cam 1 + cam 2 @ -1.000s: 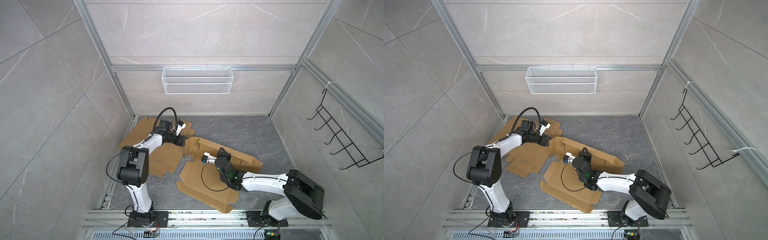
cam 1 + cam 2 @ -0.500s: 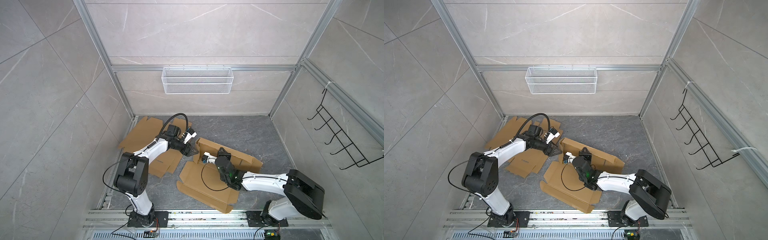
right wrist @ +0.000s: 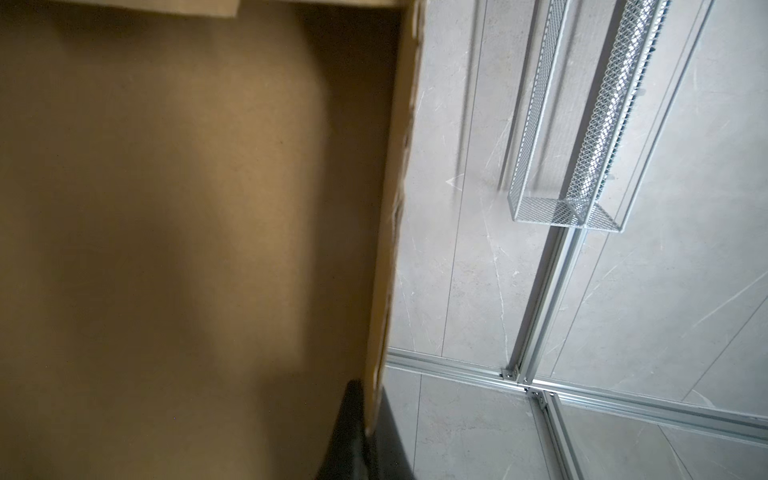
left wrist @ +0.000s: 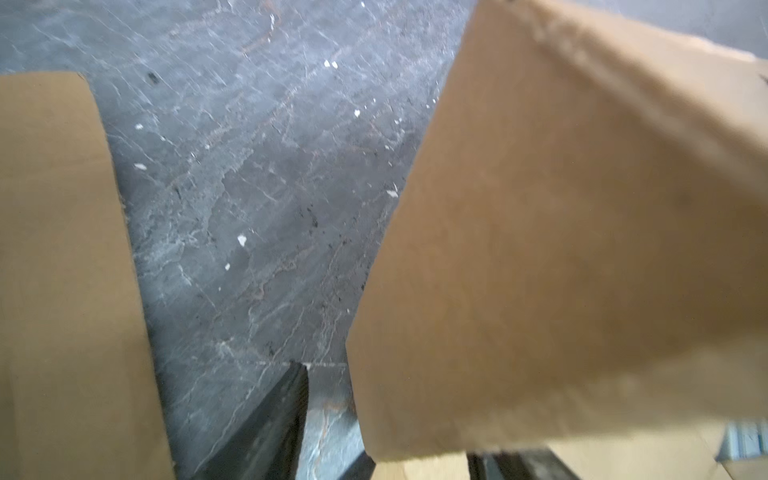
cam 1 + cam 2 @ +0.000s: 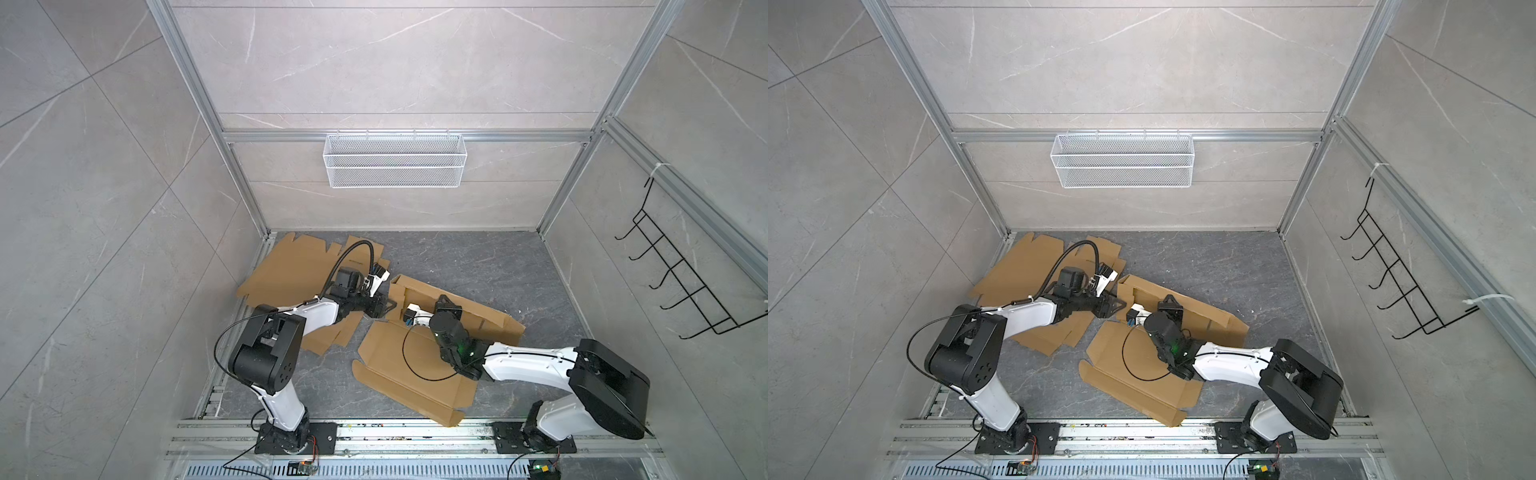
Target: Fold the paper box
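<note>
paper box: long axis far-left/near-right | left hand apart | right hand clamps it

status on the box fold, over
Right gripper shut on raised wall of paper box. Left gripper open beside its end flap. Box base and near flaps flat on the floor. Spare cardboard sheets lie under left arm.

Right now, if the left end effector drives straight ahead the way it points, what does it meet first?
The raised end flap of the paper box, just ahead of the left end effector; depth is unclear, so it may already touch.
</note>
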Controlling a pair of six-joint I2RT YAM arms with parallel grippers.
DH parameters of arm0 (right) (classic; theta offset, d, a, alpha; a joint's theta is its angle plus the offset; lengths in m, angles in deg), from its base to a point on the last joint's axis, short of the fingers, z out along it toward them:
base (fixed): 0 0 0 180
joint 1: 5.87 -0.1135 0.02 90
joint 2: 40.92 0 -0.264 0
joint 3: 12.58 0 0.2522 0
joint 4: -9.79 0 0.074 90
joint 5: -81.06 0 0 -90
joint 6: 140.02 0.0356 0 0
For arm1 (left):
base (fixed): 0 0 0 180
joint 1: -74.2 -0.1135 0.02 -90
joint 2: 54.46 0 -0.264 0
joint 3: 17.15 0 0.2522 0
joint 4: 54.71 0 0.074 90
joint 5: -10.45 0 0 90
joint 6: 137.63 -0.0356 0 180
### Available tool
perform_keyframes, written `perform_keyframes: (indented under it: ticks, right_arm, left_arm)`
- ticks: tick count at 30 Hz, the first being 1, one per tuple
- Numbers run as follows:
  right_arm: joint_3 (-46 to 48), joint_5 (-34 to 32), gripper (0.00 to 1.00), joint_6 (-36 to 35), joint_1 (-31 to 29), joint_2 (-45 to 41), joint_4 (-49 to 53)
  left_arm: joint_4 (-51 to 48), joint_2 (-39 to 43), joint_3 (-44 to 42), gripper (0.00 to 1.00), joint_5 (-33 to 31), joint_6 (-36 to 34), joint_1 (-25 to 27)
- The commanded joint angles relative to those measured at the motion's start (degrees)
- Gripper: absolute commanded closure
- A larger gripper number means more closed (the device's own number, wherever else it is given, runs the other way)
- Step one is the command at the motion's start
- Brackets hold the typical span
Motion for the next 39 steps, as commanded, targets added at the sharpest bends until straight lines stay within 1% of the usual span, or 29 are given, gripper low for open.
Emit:
perform_keyframes:
  ticks: [1, 4, 7, 12, 14, 17, 21, 22, 24, 27, 29, 32, 33, 35, 36, 37, 39]
  right_arm:
    - [-0.2, 3.1, 1.0, 1.1, -0.3, 0.0, 5.1]
    - [-0.2, 3.1, 1.0, 1.3, -0.3, 0.2, 5.1]
    - [-0.4, 3.1, 1.0, 1.5, -0.4, 0.2, 5.2]
    - [-0.9, 3.0, 1.0, 1.8, -0.3, 0.4, 5.6]
    - [-1.1, 2.9, 1.0, 2.0, -0.4, 0.4, 5.7]
    - [-1.5, 2.9, 1.0, 2.3, -0.3, 0.5, 5.8]
    - [-1.8, 2.9, 1.0, 2.4, -0.3, 0.4, 5.7]
    - [-1.8, 3.0, 1.0, 2.5, -0.3, 0.3, 5.7]
    - [-1.9, 3.0, 1.0, 2.7, -0.3, 0.2, 5.8]
    - [-2.2, 3.1, 1.0, 3.4, -0.3, 0.3, 6.1]
    - [-2.4, 3.2, 1.0, 4.0, -0.3, 0.2, 6.2]
    - [-3.3, 4.0, 0.99, 8.1, 0.1, -1.1, 8.2]
    - [-3.9, 5.1, 0.92, 11.0, 0.6, -2.4, 9.0]
    - [-6.9, 10.4, 0.76, 20.2, 2.2, -6.0, 20.0]
    - [-8.6, 14.1, 0.69, 24.3, 3.2, -7.7, 25.1]
    - [-9.4, 16.3, 0.63, 26.9, 4.0, -8.9, 27.8]
    - [-10.5, 20.2, 0.55, 29.6, 4.6, -10.7, 31.9]
  left_arm:
    - [11.4, 1.2, -0.9, 0.42, -6.9, 3.4, 0.7]
    - [15.4, 1.2, -2.5, 0.42, -10.7, 3.8, 2.2]
    - [16.8, 0.8, -2.7, 0.47, -13.5, 3.9, 3.2]
    - [18.2, 0.4, -3.3, 0.61, -18.5, 3.9, 5.2]
    - [18.3, 0.3, -3.5, 0.73, -21.0, 3.7, 6.1]
    - [19.4, 0.2, -4.0, 0.87, -24.8, 4.0, 7.2]
    - [20.8, 0.2, -4.9, 0.99, -32.4, 4.5, 8.9]
    - [21.4, 0.2, -5.1, 1.0, -33.8, 4.7, 9.3]
    - [22.6, 0.0, -5.7, 1.0, -34.3, 5.4, 9.3]
    - [23.6, -0.2, -6.2, 1.0, -36.7, 6.7, 10.0]
    - [25.5, 0.1, -7.3, 1.0, -38.2, 8.8, 10.4]
    - [27.2, 0.1, -8.5, 1.0, -38.9, 9.9, 10.8]
    - [28.1, 0.2, -9.2, 1.0, -39.2, 10.1, 10.8]
    - [30.3, 0.7, -11.1, 1.0, -39.5, 10.3, 10.9]
    - [31.1, 1.2, -11.9, 1.0, -38.8, 10.2, 10.9]
    - [31.7, 1.5, -12.5, 1.0, -38.4, 10.1, 10.8]
    - [32.9, 1.9, -13.8, 1.0, -38.6, 10.4, 11.0]
